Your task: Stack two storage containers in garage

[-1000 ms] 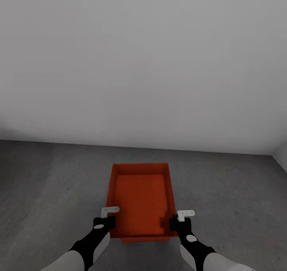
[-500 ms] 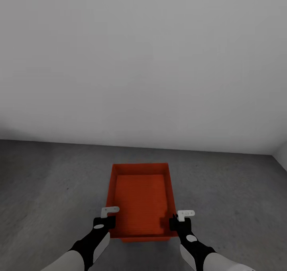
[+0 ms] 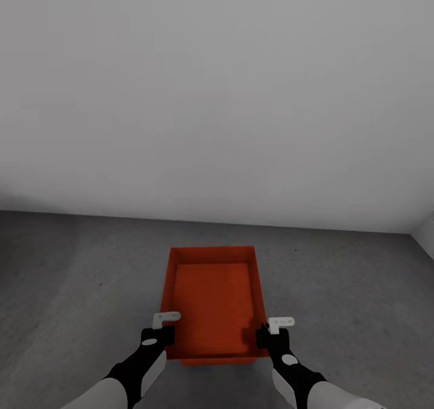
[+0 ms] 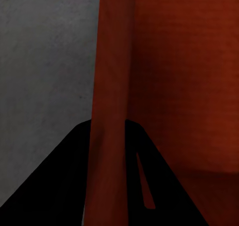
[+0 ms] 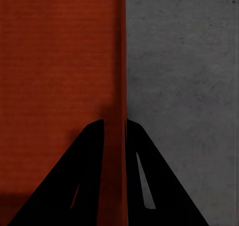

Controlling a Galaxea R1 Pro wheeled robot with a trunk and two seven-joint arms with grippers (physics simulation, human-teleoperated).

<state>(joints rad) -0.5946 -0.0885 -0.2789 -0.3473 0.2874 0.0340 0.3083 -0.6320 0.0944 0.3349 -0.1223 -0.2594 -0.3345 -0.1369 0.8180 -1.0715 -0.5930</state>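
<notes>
**Q:** While both arms reach down in the head view, what sits between them?

**R:** One orange-red rectangular storage container [image 3: 212, 300] with low straight walls and no lid. Its inner base carries a fine ribbed texture, and its walls look thin and smooth. A second container is not something I can make out apart from it.

**Q:** How do the jaws stand on the left gripper [image 3: 161, 327]?

**R:** They straddle the box's left wall near its near corner. In the left wrist view the wall [image 4: 112, 111] runs straight up between the two dark fingers [image 4: 55, 186], one inside the box and one outside. They look pinched onto it, with hardly any gap.

**Q:** And the right gripper [image 3: 274, 330]?

**R:** Same on the right wall. The right wrist view shows the thin rim [image 5: 119, 86] passing between the black wedge-shaped fingers [image 5: 159, 186], closed tight against it.

**Q:** What lies outside the jaws?

**R:** Dark grey concrete floor [image 3: 349, 300], matte, rough and mottled, on the outer side of each gripper. Beyond the box's far end rises a plain pale grey wall [image 3: 217, 96]. Whether the box rests on the floor or hangs just above it, I cannot tell.
</notes>
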